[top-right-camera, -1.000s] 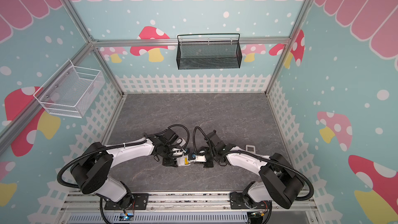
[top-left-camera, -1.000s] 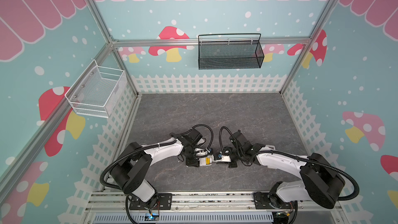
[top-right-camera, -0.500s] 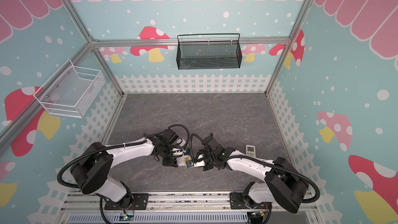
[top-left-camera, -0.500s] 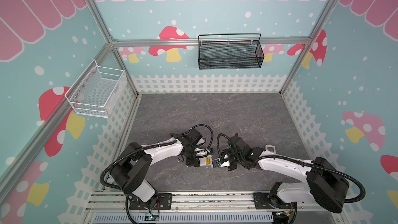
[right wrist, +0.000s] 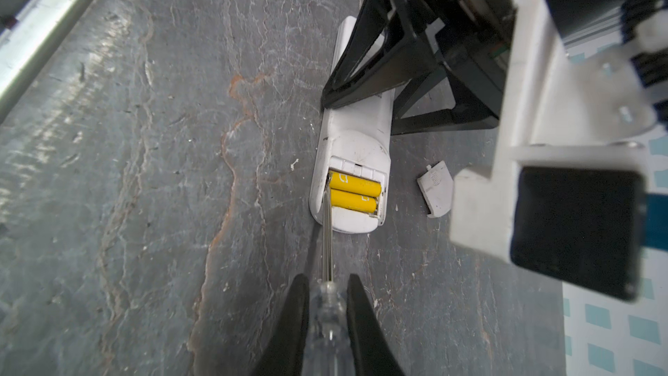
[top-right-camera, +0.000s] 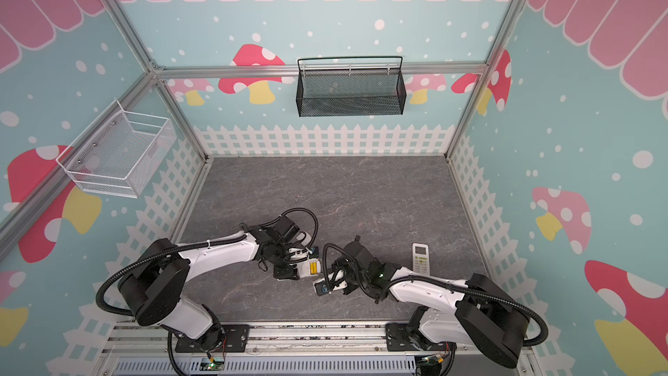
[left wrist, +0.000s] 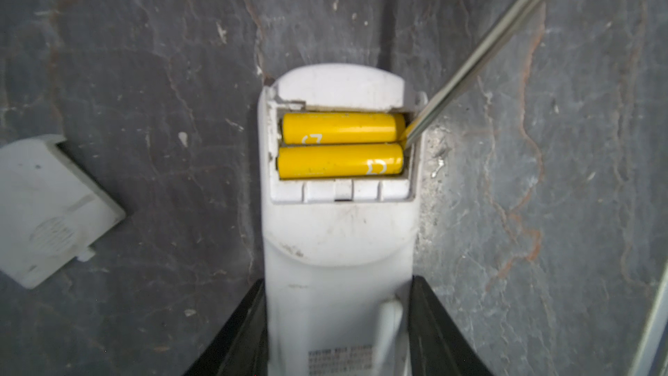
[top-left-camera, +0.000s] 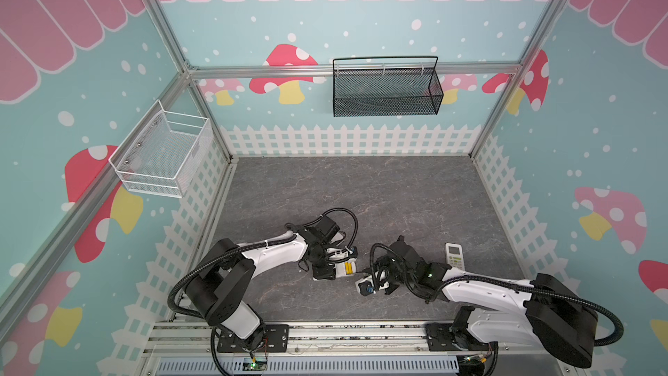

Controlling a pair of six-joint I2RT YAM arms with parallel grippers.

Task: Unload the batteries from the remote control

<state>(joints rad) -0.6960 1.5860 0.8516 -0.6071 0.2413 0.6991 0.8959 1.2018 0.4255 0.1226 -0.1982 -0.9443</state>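
With the remote (left wrist: 339,247) clamped by the left gripper (left wrist: 338,283) at the near middle of the table (top-left-camera: 361,193), its two yellow batteries (left wrist: 339,160) are probably best freed if the screwdriver (right wrist: 327,240), held tight in the right gripper (right wrist: 328,280), is levered gently under one end.

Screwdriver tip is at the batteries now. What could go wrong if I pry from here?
1. The screwdriver tip sits at one end of the battery farther from the rounded end of the remote; it may slip off instead of lifting it.
2. A freed battery could roll across the table.
3. The left tool grips the remote away from the compartment, so prying may pivot it.
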